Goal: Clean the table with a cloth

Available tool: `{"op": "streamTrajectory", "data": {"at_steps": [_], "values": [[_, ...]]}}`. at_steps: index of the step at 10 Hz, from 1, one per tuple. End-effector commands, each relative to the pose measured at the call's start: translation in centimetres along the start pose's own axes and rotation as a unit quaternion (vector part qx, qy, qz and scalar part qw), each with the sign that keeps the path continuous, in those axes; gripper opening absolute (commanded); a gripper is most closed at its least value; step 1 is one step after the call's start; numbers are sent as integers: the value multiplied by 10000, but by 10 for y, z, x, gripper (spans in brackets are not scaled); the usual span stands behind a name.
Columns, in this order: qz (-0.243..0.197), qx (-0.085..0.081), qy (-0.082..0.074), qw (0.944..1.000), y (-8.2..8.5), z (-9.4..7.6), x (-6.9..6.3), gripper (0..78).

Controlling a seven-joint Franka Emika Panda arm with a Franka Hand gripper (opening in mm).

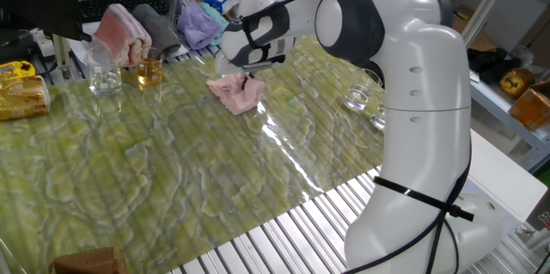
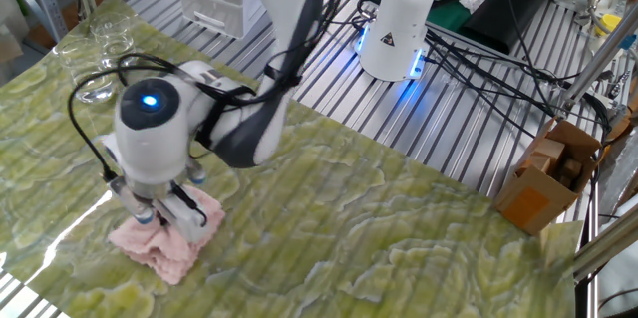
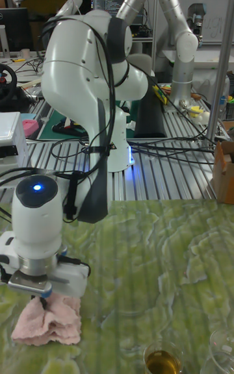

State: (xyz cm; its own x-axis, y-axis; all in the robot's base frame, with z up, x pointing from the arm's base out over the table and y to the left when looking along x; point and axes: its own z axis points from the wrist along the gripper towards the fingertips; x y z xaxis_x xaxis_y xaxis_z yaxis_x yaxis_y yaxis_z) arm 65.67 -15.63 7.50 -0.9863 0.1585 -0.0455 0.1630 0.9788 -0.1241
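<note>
One gripper point(image 2: 164, 220) pressed down onto the pale pink cloth point(image 2: 157, 242), its jaws closed on a raised fold of the fabric. Beneath it the cloth lay crumpled on the yellow-green tabletop point(image 2: 399, 228). In the tall fixed view, a glass of amber liquid point(image 3: 162, 360) stood at about four o'clock from the cloth point(image 3: 49, 323), well apart.

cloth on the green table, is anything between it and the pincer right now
No. The pincer is already down on the pink cloth, pressing it against the table. No other object sits between them. The glasses and the cup of amber liquid stand off to the side.
</note>
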Motion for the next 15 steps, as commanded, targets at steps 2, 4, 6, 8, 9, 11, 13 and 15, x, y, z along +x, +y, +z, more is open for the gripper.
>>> {"op": "streamTrajectory", "data": {"at_steps": [2,4,6,8,9,11,13,15], "values": [[-378,631,-119,9972,-13,10,5,13],[-214,322,-149,9991,-10,19,9,13],[-56,110,-113,9999,-4,17,12,13],[154,-71,-77,9998,9,13,17,13],[326,-84,-80,9994,27,13,26,13],[459,-158,-78,9988,40,13,32,13],[642,-315,-67,9974,53,11,39,13],[776,-421,-50,9961,62,10,43,13]]}}
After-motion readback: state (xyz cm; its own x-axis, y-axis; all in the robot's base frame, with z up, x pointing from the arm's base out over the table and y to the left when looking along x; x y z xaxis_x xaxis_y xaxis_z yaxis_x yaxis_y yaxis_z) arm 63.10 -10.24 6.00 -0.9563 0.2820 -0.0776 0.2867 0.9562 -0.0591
